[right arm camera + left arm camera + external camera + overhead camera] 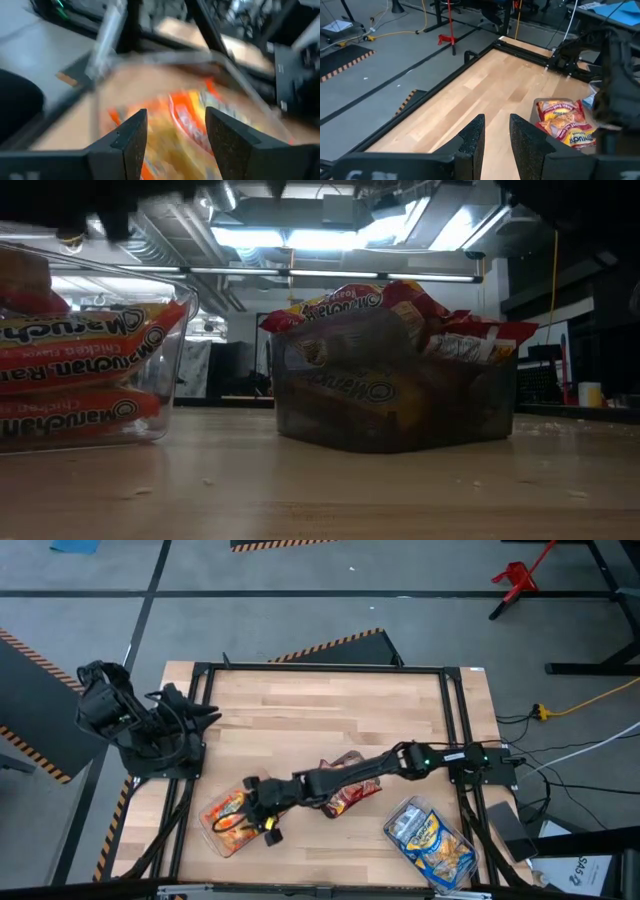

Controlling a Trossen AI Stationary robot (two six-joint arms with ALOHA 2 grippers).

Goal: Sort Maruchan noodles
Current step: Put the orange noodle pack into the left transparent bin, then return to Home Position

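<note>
Now right pincer (262, 812) open above orange noodles (226, 812), lying flat.

Wooden table (330, 725), three trays (232, 840), red stand (516, 580), yellow cable (590, 698)

Maruchan noodles lie sorted: orange packets (228, 817), dark red packets (352, 795), blue-and-white packets (430, 840)

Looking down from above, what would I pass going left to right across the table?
Folded left arm → tray of orange noodle packets → right pincer above it → tray of dark red packets → tray of blue-and-white packets.
</note>
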